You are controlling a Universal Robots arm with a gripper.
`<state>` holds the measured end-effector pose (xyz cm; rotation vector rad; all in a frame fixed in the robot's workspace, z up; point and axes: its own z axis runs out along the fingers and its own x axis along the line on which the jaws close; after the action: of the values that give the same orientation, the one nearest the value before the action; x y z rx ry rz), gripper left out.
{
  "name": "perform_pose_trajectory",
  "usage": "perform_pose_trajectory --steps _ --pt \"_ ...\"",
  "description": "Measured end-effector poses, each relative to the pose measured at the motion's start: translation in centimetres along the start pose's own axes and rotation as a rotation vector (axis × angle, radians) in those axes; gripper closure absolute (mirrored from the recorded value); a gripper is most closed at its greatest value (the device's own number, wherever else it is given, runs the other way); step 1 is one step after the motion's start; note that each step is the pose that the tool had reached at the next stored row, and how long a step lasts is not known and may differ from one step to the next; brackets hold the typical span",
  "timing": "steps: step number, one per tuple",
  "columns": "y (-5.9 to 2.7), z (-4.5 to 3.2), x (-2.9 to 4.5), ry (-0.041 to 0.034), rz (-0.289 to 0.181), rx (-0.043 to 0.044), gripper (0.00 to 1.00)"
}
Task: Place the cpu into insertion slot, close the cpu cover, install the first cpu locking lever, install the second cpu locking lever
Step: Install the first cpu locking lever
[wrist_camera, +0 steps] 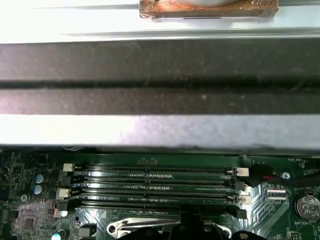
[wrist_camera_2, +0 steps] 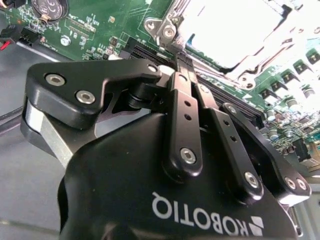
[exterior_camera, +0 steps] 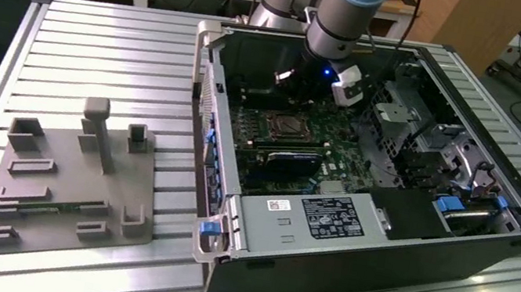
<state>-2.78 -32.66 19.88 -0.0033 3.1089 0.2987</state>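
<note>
- Grey fixture block: it lies on the slatted tabletop, well apart from the open computer case, toward the exterior view's left.
- Computer case: it lies on its side with the panel off, so the green motherboard inside shows.
- Insertion slot: in the exterior view it sits on the motherboard in the half of the case toward the exterior view's left, with a silvery rim around a dark square middle.
- Cpu cover: in the second wrist view a bright silvery frame lies flat over the socket, just beyond the pincer's tip. Glare washes out the window, so I cannot tell whether the cpu sits under it.
- Memory slots: in the first wrist view four long, narrow slots run side by side on the board.
- Pincer: in the second wrist view its black fingers are pressed together and hold nothing. In the exterior view the arm reaches down into the case, just beyond the insertion slot.
</note>
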Motion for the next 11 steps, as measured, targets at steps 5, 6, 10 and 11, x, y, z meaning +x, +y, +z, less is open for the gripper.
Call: perform_pose_trajectory --steps 5,6,10,11 --pt "0.0 0.0 0.0 0.0001 0.0 0.0072 0.9" --pt "0.0 0.0 0.0 0.0 0.0 0.0084 0.9" --pt "0.04 0.0 0.0 0.0002 0.0 0.0112 0.9" --pt "0.06 0.01 0.0 0.0001 0.0 0.0112 0.9"
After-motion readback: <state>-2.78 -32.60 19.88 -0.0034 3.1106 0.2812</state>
